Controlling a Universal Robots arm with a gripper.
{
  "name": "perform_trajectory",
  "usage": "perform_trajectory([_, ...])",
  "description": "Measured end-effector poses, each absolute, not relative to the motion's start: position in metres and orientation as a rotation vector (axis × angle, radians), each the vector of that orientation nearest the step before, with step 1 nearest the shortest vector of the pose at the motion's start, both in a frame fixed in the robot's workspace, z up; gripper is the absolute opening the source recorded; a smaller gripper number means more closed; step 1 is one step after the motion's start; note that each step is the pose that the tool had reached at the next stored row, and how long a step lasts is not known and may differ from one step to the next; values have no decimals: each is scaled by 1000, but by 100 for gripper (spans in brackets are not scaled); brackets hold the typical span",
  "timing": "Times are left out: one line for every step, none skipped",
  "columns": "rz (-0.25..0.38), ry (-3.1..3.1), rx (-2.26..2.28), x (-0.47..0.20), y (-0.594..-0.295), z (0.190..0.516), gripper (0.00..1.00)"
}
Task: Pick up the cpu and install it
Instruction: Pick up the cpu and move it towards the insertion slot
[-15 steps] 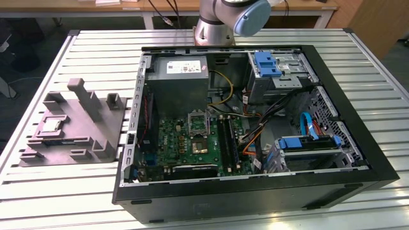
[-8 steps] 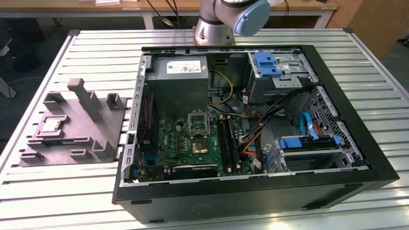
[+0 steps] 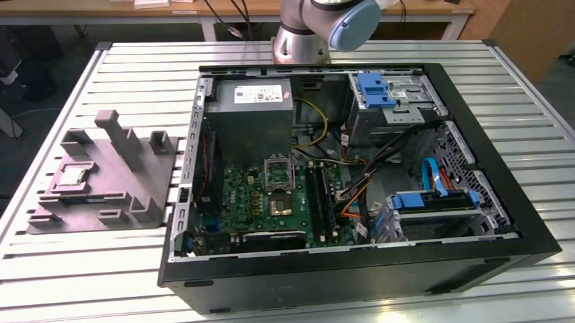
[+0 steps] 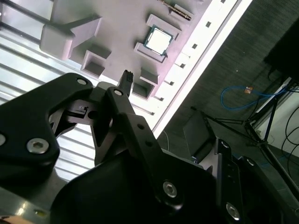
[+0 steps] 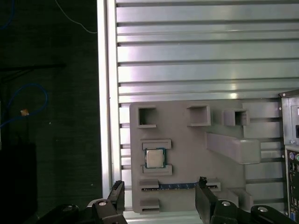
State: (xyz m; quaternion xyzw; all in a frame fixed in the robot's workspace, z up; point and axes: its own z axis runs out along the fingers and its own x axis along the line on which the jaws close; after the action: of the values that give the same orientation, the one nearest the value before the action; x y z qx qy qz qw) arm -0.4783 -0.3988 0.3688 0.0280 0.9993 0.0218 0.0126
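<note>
Now, your gripper (image 5: pixel 159 185) gapes empty near the cpu (image 5: pixel 153 158); descend off-centre and you may strike the tray (image 5: pixel 187 144).

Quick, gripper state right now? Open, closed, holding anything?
Gripper: open, holding nothing. The cpu lies in its slot on the grey tray, untouched.

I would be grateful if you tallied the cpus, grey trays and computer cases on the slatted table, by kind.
cpu: 1
grey tray: 1
open computer case: 1
Total: 3
</note>
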Motion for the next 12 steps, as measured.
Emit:
perform_trajectory([68, 3114, 87, -478, -399, 368, 71])
perform_trajectory([68, 3114, 87, -478, -399, 368, 71])
perform_trajectory([68, 3114, 87, -478, -399, 368, 71])
perform_trajectory([68, 3114, 87, -478, -399, 368, 71])
perform_trajectory([68, 3114, 87, -478, -399, 368, 71])
perform_trajectory([68, 3114, 87, -478, -399, 367, 71])
perform_trajectory([68, 3114, 87, -478, -399, 367, 71])
perform_trajectory([68, 3114, 87, -478, -399, 367, 71])
perform_trajectory([68, 3114, 87, -478, -399, 366, 71])
perform_trajectory([68, 3114, 87, -478, -399, 366, 71])
perform_trajectory([68, 3114, 87, -478, -399, 365, 71])
perform_trajectory([68, 3114, 87, -478, -399, 365, 71])
